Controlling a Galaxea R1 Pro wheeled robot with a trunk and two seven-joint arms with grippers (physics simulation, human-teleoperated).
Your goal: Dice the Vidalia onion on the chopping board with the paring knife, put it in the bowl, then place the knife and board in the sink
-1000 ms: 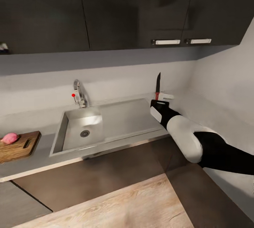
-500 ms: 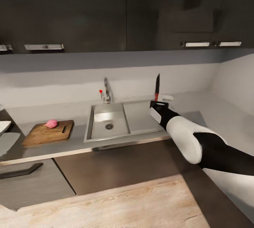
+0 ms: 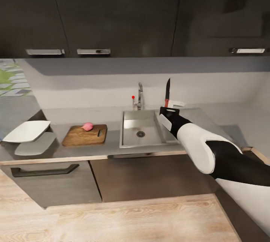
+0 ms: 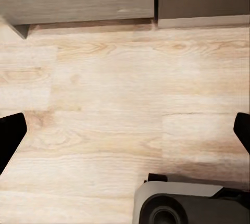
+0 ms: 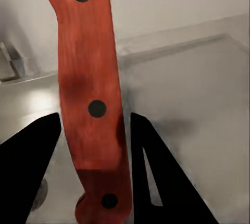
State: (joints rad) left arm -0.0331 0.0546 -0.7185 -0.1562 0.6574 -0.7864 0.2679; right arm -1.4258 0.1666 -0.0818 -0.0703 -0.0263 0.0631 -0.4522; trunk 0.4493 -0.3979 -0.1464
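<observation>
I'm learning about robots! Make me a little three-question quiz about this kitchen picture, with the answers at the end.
1. True or false: the paring knife is lying flat in the sink.
2. What sits on the chopping board? A) a pink onion B) a white bowl C) a spoon
3. Fill in the blank: the right gripper holds the knife with its blade pointing ____.

Key
1. False. The right gripper holds it in the air, above the sink's right edge in the head view.
2. A. The onion rests near the board's back edge, and the white bowl stands on the countertop to the board's left.
3. Up.
</observation>
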